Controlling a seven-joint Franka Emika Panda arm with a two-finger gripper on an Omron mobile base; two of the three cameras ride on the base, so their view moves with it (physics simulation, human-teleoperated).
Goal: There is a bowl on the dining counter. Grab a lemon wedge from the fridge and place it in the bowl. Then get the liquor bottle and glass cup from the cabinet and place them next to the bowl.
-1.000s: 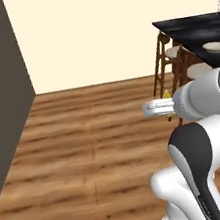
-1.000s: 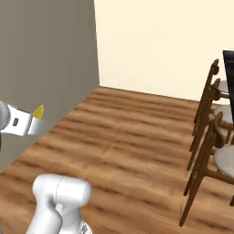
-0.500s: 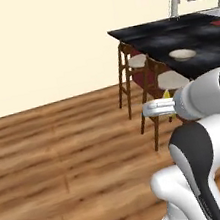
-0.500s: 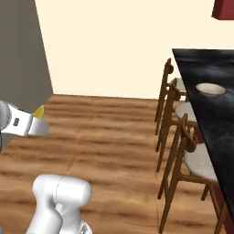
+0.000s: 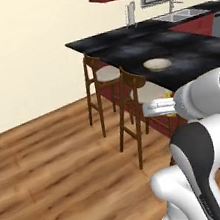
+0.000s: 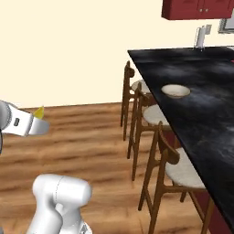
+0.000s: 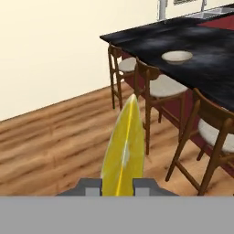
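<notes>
The gripper [image 7: 117, 185] is nearly closed, its two dark finger tips pinching the lemon wedge [image 7: 123, 148] between them. The wedge stands with its long axis running upright across the fingers, its pointed tip up and its thin edge turned toward the hand camera. In the right base view the gripper [image 6: 40, 124] is held level above the wooden floor [image 6: 96, 137], with the yellow tip of the wedge [image 6: 39, 112] showing just above the fingers. In the left base view the gripper [image 5: 158, 108] reaches out level, with a bit of yellow [image 5: 168, 94] at its far side.

Ahead of the hand and to its right lies the dining counter [image 7: 215, 55], well apart from the fingers. The bowl [image 7: 177, 56] sits upright on it, near the counter's edge. Wooden stools [image 7: 157, 89] stand along that edge, between the hand and the bowl.
</notes>
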